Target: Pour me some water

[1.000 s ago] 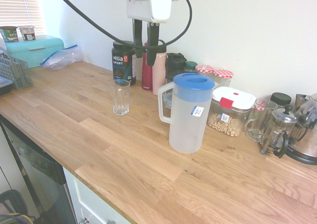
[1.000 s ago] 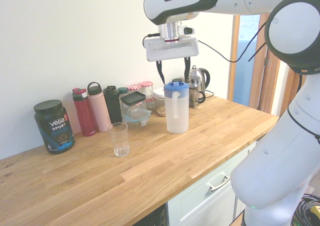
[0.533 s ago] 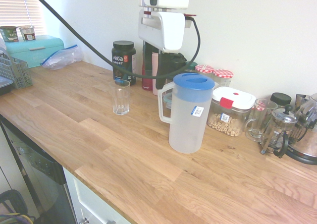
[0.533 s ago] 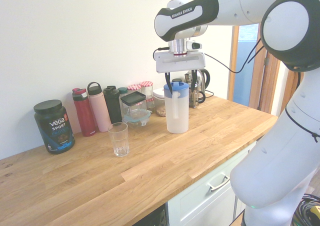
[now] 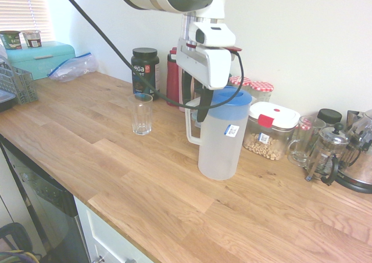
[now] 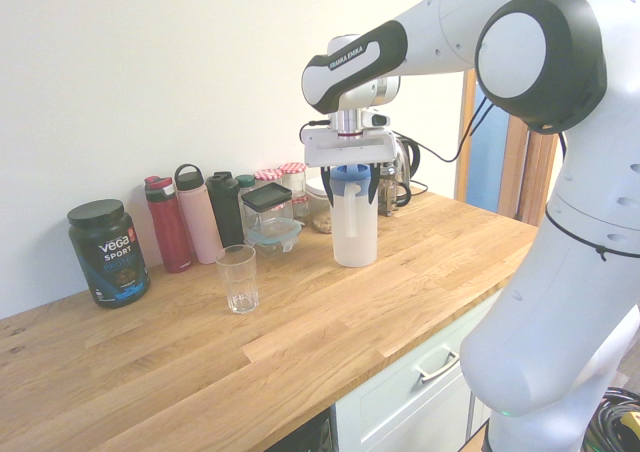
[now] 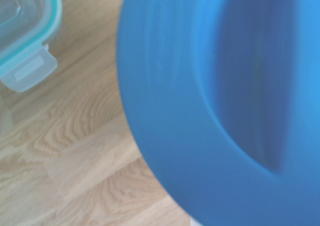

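The gripper [image 6: 351,186] was spread wide and gripped nothing, its 2 fingers at the handle side of the pitcher [image 5: 221,141]. Closing off-centre could have knocked the handle [image 5: 193,122] aside and tipped the pitcher. A shallow pinch risked a slip under load. The blue lid [image 7: 165,116] was on; were it loose, tilting might have shed it. The glass [image 5: 141,114], upright on the tabletop [image 5: 116,176] well apart, could have toppled if the spout struck it.

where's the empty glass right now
In the second exterior view, the glass stands on the counter, left of the pitcher and right of the black Vega tub.
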`<state>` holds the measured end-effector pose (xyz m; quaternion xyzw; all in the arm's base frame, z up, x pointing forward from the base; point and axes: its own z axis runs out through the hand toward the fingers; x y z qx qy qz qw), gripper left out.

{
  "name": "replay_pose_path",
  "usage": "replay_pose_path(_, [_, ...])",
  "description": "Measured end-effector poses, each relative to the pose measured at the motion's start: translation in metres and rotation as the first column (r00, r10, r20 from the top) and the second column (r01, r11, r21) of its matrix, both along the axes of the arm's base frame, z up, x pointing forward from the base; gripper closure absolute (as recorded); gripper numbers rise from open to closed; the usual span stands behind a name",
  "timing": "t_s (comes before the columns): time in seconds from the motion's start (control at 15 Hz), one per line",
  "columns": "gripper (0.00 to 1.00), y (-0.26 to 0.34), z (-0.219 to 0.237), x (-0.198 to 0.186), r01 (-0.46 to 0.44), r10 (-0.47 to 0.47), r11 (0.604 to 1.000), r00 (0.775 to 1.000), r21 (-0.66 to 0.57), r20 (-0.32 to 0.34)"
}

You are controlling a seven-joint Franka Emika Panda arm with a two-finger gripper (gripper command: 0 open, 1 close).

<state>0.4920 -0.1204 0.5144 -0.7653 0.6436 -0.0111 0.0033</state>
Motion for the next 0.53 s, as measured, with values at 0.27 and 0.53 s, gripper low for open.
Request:
replay_pose_path(0.27, [1.0,0.0029,-0.0073,0.0052,-0.007,0.007,1.0,1.0,0.0,-0.007])
replay_pose_path(0.53, [1.0,0.0045,-0.013,0.0078,-0.009,0.009,1.0,1.0,0.001,-0.016])
